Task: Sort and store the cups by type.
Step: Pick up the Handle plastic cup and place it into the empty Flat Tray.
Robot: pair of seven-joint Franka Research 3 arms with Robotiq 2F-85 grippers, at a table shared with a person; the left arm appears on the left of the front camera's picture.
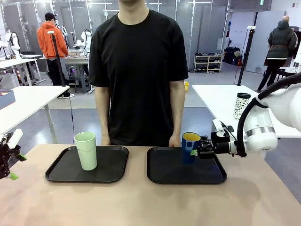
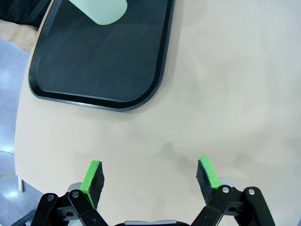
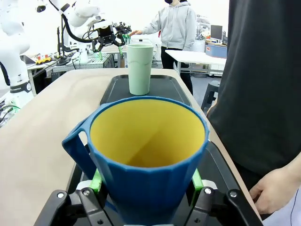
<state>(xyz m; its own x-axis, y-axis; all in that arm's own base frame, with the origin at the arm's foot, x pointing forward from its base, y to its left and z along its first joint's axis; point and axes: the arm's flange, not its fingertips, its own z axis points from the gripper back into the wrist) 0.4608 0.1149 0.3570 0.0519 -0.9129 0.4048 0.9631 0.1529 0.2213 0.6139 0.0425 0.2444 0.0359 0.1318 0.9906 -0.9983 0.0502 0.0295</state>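
Here's the right gripper [image 1: 194, 151] reaching in from the side over the right-hand black plastic tray [image 1: 186, 177], and it has the short dark blue mug with the yellow inside [image 1: 190, 146] pinched between its green pads, jaws clamped against the mug's lower body; the mug stands upright at the tray's far edge, though whether its base touches the tray I cannot tell. From the right wrist view the blue mug [image 3: 147, 155] sits dead centre between the two fingers, its handle sticking out to the picture's left, clear of the pads. A person in a black T-shirt [image 1: 138, 70] stands at the far side of the tan table [image 1: 150, 202], one hand [image 1: 175, 141] resting just beside the mug. Over on the other black tray [image 1: 89, 175] the tall pale mint-green plastic tumbler [image 1: 86, 150] stands upright on its own, well apart from both grippers. The left gripper [image 1: 13, 165] hangs at the table's left edge, and its wrist view shows that left gripper [image 2: 150, 176] with jaws spread wide, nothing between them, bare tabletop below and the tray's corner [image 2: 141, 89] ahead of it
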